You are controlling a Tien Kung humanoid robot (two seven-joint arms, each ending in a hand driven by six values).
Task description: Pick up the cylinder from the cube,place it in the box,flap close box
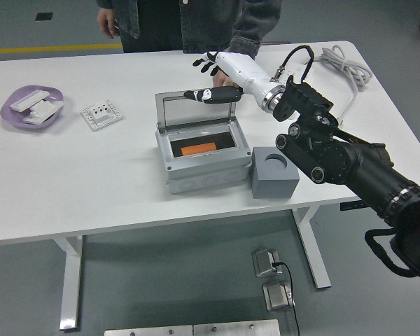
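The orange cylinder (199,149) lies on its side inside the grey box (204,172). The box's lid (195,111) stands open at the back. Right of the box sits the grey cube (274,172), and the round hole in its top holds nothing. My right hand (204,78), white with black fingertips, hovers above and behind the lid's top edge. Its fingers are spread and hold nothing, and the thumb (198,94) points left along the lid's rim. A person's hand (230,82) shows just behind my hand. My left arm is out of view.
A purple dish (14,98) with white parts sits at the far left, with a white switch plate (100,114) beside it. A white power strip and cable (338,61) lie at the back right. The person stands at the far edge, the other hand (106,24) hanging by their side.
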